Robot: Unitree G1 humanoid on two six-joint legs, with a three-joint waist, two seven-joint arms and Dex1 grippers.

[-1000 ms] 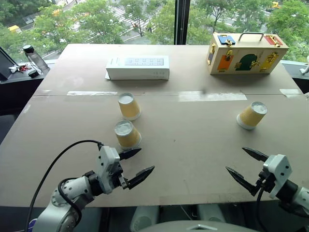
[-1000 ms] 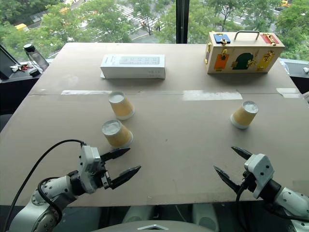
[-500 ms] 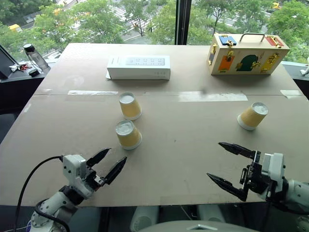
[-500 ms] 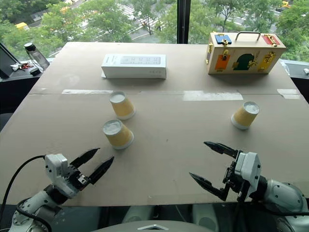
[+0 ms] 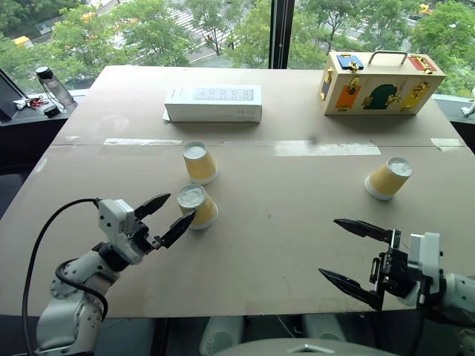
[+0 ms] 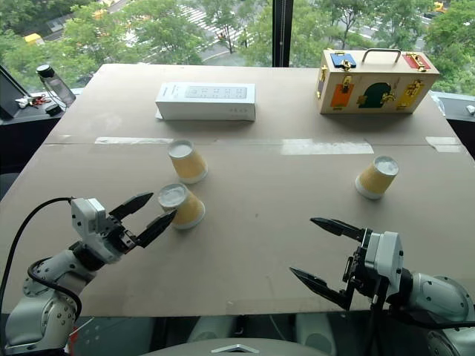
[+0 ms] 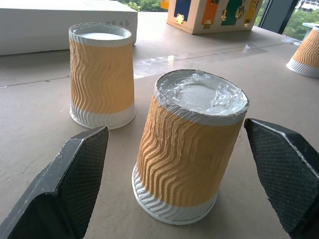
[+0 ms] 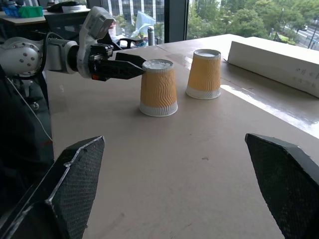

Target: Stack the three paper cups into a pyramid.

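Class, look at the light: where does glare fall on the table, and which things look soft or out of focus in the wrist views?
Left eye view: pale glare streak on the table. Left wrist view: near cup crisp, fingers fairly sharp. Right wrist view: fingers fairly sharp.

A brown desk (image 5: 297,222) with pale tape strips stands before a large window (image 5: 148,30) showing daylit green trees. A dark mullion (image 5: 280,33) divides the glass. A dark side table (image 5: 22,119) stands at the left.
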